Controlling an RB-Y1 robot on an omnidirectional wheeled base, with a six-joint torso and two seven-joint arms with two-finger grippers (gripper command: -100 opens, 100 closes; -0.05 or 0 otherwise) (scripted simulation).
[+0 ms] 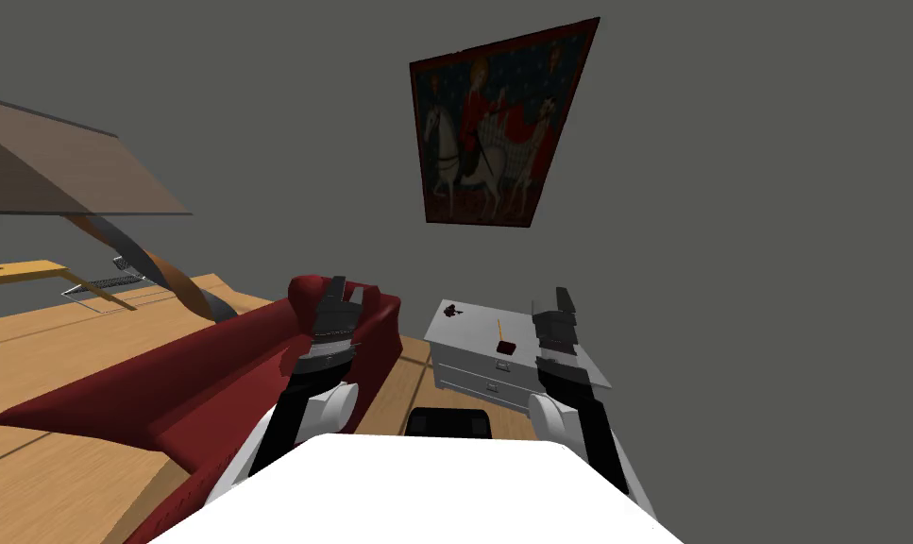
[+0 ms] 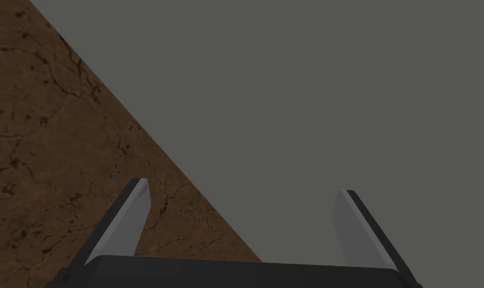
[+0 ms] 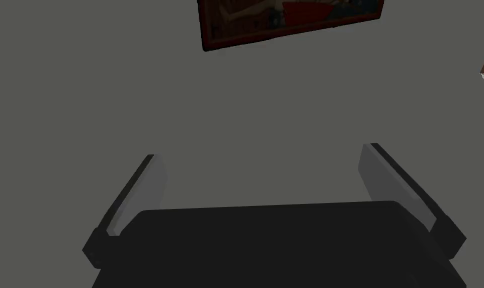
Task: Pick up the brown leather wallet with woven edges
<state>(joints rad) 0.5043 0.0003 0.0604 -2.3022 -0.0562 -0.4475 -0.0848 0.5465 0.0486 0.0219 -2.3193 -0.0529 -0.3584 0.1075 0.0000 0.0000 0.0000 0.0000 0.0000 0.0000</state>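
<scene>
The small dark block I took for the wallet (image 1: 506, 348) lay near the front edge of the grey drawer unit (image 1: 468, 335), just beside a yellow stick (image 1: 499, 331). The right gripper (image 1: 555, 304), fingers apart, faced the wall by the unit's right edge. It needed tipping down over the block, clear of the stick. The left gripper (image 1: 343, 293), fingers also apart, hung over the red sofa (image 1: 161, 387).

No writing, label, brand, number or sign is readable here.
</scene>
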